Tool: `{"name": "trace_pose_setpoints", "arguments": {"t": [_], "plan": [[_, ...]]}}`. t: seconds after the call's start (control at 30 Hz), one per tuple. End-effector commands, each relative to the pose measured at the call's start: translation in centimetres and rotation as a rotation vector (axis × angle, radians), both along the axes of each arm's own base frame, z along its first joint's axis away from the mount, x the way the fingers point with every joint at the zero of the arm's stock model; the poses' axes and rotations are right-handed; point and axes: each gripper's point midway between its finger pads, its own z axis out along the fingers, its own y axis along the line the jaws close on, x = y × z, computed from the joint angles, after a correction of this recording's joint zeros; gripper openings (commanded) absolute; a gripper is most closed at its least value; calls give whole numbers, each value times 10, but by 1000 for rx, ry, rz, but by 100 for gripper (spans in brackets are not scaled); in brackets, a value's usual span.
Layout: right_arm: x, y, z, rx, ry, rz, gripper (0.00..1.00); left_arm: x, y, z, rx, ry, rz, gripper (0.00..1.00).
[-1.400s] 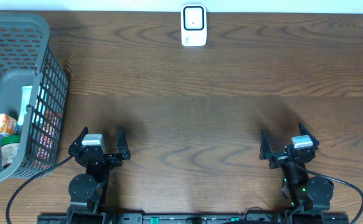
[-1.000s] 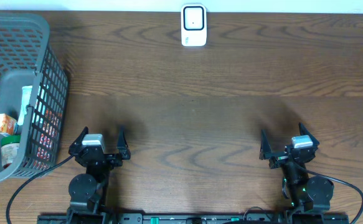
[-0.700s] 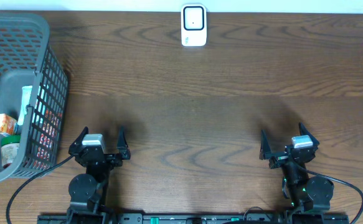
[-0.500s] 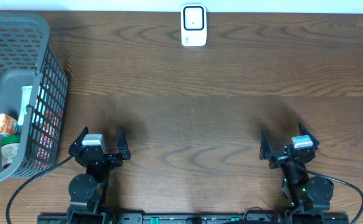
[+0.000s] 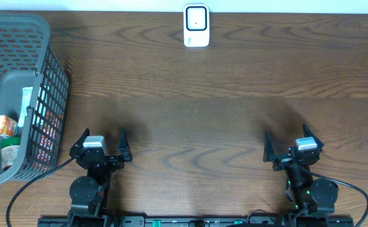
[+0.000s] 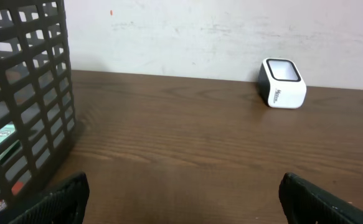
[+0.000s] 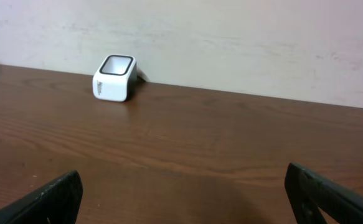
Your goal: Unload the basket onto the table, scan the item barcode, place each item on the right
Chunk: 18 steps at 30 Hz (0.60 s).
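Items for scanning sit in the grey basket (image 5: 26,24) at the table's (image 5: 202,107) far-left side: a small orange-and-white carton (image 5: 4,126), a jar (image 5: 10,153) nearer the robot, and a pale teal pack (image 5: 27,104) against the basket's inner right wall, its long axis running roughly away from the robot. No barcode is readable from here. The left gripper (image 5: 103,140) is plainly the nearer one. The basket lies just to its left and slightly ahead, and its mesh wall (image 6: 25,93) fills the left edge of the left wrist view. The right gripper (image 5: 288,142) is well apart from it, across the table. Both grippers rest at the near edge with fingers spread as wide as they go and nothing between them. The wrist views show only bare wood between the left gripper's (image 6: 190,202) and the right gripper's (image 7: 187,199) dark fingertips. The white scanner (image 5: 196,26) stands at the far edge near the middle, its window facing up, ahead and to the right of the left arm (image 6: 282,83) and ahead and to the left of the right arm (image 7: 114,78). My judgement is that the reach must go leftward, up and over the basket rim, before anything travels to the scanner. Compared with the earlier overhead frames nothing differs: arms, basket, contents and scanner all hold the same places.
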Motion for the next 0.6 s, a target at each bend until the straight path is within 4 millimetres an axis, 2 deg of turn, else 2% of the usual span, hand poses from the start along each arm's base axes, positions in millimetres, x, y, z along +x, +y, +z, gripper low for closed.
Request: {"name": "trace_pose_setpoints", "arguments": {"t": [0.0, 0.57], "plan": [[0, 2, -2, 12, 9, 8, 99, 0, -1, -17, -1, 37, -4, 98], [0, 2, -2, 12, 9, 8, 99, 0, -1, -18, 0, 41, -4, 98]]}}
